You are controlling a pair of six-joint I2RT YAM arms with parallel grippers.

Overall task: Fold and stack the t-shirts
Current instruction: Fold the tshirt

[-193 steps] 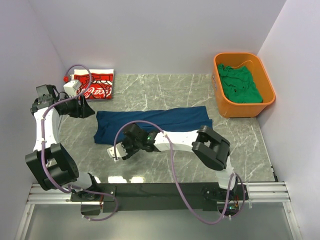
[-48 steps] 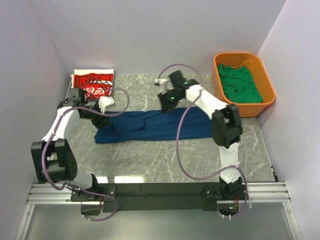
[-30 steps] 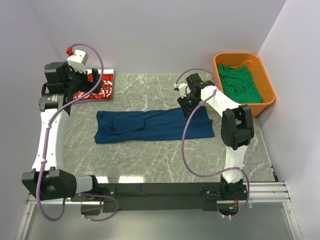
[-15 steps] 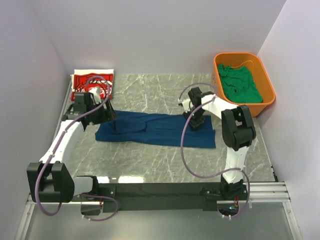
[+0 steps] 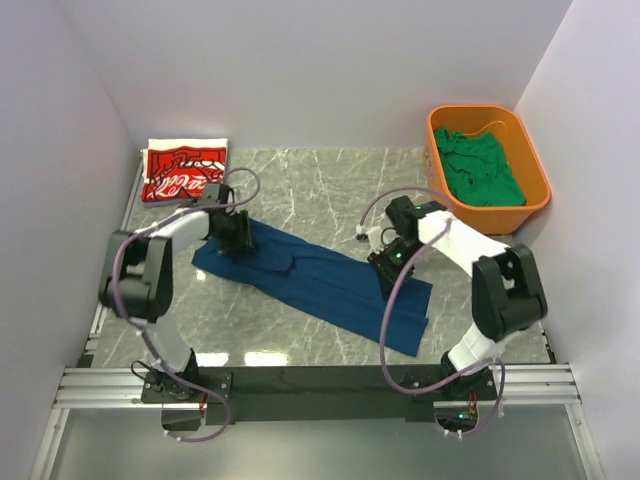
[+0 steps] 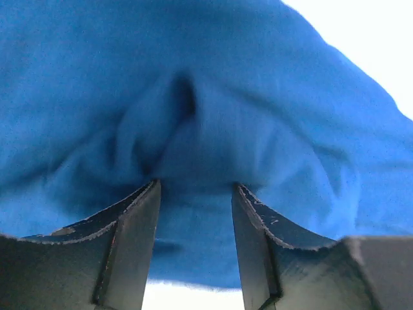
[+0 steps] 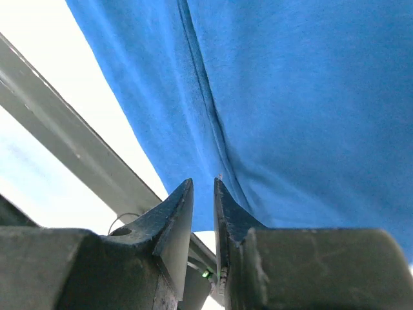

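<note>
The navy t-shirt (image 5: 320, 285) lies as a long folded strip, slanting from the left middle of the table to the near right. My left gripper (image 5: 237, 236) is down on its left end; in the left wrist view (image 6: 193, 187) the jaws stand around a bunched pleat of blue cloth (image 6: 226, 97). My right gripper (image 5: 388, 265) is on the strip's right part; in the right wrist view (image 7: 203, 184) the jaws are almost together on the cloth (image 7: 290, 97). The folded red t-shirt (image 5: 182, 172) lies at the far left. The green t-shirt (image 5: 480, 170) lies crumpled in the tub.
The orange tub (image 5: 488, 218) stands at the far right corner. Pale walls close in the marble table (image 5: 300, 190) on the left, back and right. The black base rail (image 5: 320, 385) runs along the near edge.
The navy strip has swung from lying straight across to slanting, its right end pulled toward the near edge by my right gripper. My left gripper came down from the red shirt onto the strip's left end.
</note>
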